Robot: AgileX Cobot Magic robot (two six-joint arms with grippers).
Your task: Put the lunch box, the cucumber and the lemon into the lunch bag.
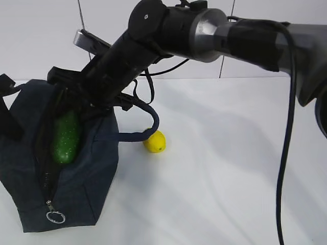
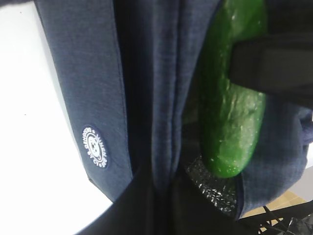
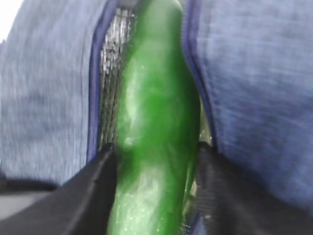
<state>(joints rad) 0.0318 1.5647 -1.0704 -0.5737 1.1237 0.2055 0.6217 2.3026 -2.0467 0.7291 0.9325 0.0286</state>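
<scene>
Exterior view: cucumber [image 1: 66, 137] half inside lunch bag [image 1: 97, 178], right fingers [image 3: 98, 196] clamping it; left fingers closed, seen at the left edge; lemon [image 1: 155, 141] outstanding, lunch box unseen.

No readable text, number or brand is shown. A small round white emblem [image 2: 94, 146] is seen stitched on the lunch bag [image 2: 83, 88] in the left wrist view, left of the cucumber; its markings cannot be made out.
</scene>
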